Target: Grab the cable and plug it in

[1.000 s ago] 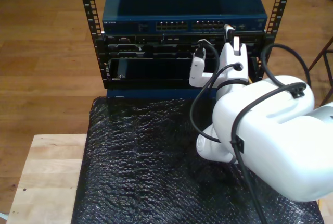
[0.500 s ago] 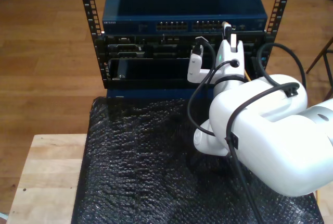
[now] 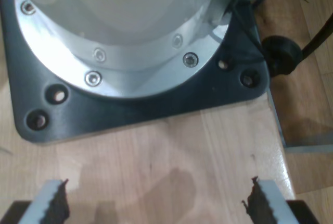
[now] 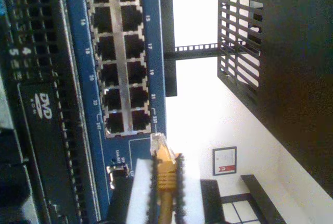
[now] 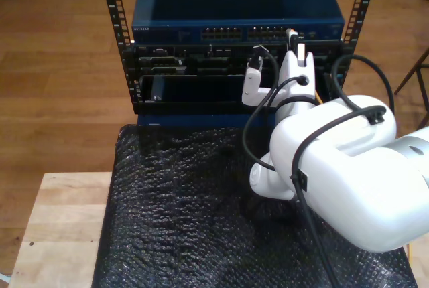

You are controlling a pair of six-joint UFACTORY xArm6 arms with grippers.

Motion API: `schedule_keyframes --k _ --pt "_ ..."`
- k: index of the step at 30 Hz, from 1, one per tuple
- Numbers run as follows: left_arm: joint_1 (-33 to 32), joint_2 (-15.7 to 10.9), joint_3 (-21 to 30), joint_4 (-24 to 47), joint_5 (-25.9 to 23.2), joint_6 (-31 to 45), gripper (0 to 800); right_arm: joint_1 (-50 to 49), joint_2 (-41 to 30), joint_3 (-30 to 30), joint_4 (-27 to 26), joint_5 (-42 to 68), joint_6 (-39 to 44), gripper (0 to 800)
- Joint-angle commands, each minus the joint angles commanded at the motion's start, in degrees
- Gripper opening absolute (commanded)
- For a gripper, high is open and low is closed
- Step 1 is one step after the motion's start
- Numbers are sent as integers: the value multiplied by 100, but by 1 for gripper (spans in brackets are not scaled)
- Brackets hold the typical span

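The cable (image 4: 166, 174) is yellow-orange, and its clear plug (image 4: 158, 144) sticks out past the fingertips of my second gripper (image 4: 164, 193), which is shut on it. The plug tip hovers close to the blue switch (image 4: 151, 52), just past the end of the port block (image 4: 120, 57) and inside no port. From the exterior view, my second gripper (image 5: 293, 39) reaches up to the switch (image 5: 234, 7) near its right-hand port bank (image 5: 271, 32). My first gripper (image 3: 156, 203) is open above bare wood, its fingers (image 3: 49, 203) wide apart with nothing between them.
Black rack units (image 5: 194, 67) sit under the switch between perforated rack posts (image 5: 114, 13). A black bubble-wrap mat (image 5: 181, 214) covers the wooden table (image 5: 60, 228). Thick black arm cables (image 5: 251, 134) loop beside the white arm. A black base plate (image 3: 140, 104) lies ahead of my first gripper.
My second gripper and arm have moved a little toward the rack and to the exterior view's left, bringing the plug closer to the switch face. Hardly any motion in the last half second.
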Motion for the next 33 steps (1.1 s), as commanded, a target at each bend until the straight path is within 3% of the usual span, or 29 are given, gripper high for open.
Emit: schedule_keyframes --k 33 --pt "0 0 0 0 0 9 800 0 132 -220 -35 185 -26 0"
